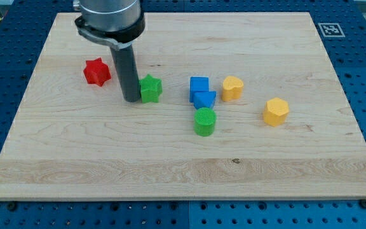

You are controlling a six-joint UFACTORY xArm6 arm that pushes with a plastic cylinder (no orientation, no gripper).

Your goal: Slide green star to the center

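Camera view: the arm's upper part is cut off at the view's top, and the rod hides a sliver of the green star. There is no hand here, only my tip, which rests on the counter touching the star's left side. The red star sits further left. Two blue blocks touch each other right of the green star.
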